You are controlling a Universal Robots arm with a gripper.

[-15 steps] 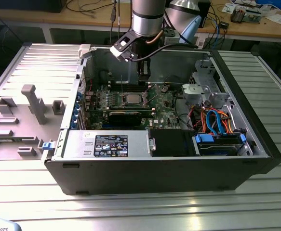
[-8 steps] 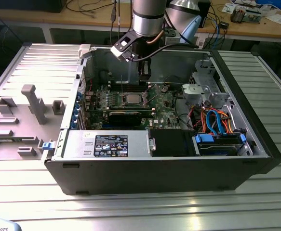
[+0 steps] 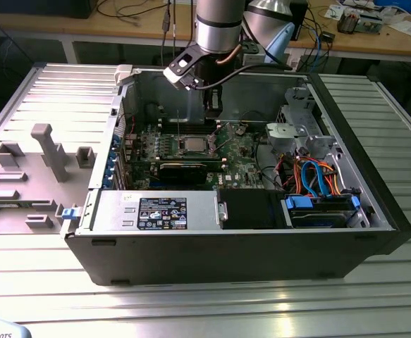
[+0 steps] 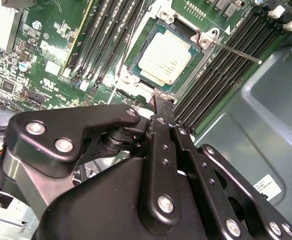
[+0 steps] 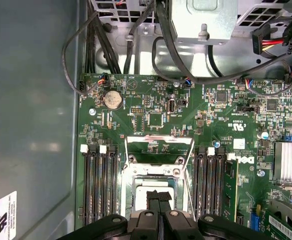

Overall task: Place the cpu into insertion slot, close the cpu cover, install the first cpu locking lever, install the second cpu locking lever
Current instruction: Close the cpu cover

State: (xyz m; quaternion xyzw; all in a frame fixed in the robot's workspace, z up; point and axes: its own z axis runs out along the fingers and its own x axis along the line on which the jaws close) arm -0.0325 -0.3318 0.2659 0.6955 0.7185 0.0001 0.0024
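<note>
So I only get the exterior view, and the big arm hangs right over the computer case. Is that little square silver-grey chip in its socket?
Observer: Yes. In the second wrist view the small square silver-grey chip lies flat in the silvery-rimmed square socket.
Operator: And the metal frame that shuts over it?
Observer: In the first wrist view the thin silvery frame plate stands raised, not down on the chip.
Operator: Where's the claw?
Observer: The black gripper is over the chip, shut and holding nothing.
</note>
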